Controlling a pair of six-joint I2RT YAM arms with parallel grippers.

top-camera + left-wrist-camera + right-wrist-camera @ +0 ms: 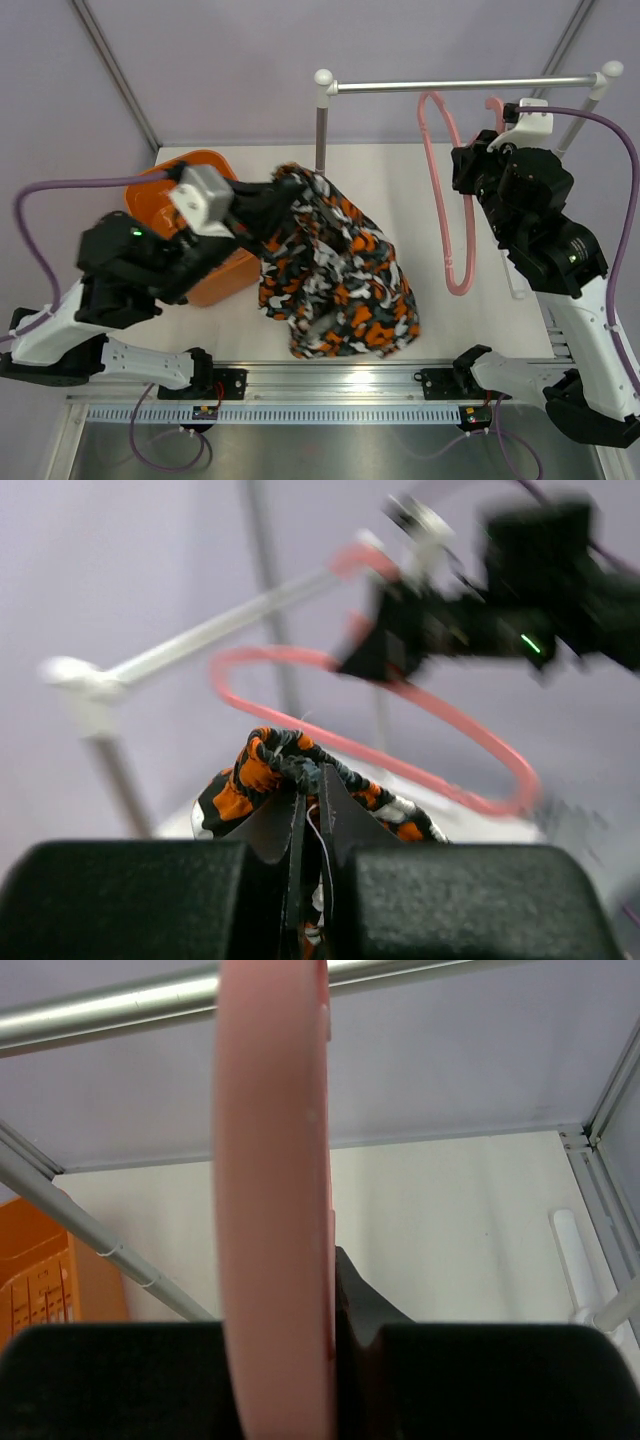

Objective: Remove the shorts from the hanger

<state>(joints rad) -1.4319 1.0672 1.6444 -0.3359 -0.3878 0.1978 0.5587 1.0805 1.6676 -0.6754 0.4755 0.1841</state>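
Note:
The camouflage shorts (335, 270) hang from my left gripper (283, 196) in the air above the table, off the hanger. In the left wrist view my left gripper (312, 798) is shut on a bunched fold of the shorts (265, 765). The pink hanger (448, 190) is bare and off the silver rail (460, 84). My right gripper (482, 150) is shut on the hanger (272, 1200), which fills the right wrist view between its jaws; the hanger (400, 745) also shows behind the shorts in the left wrist view.
An orange basket (205, 250) sits at the left of the table, partly under my left arm. The rail's stand post (321, 120) rises behind the shorts, and its right post (600, 85) stands at the far right.

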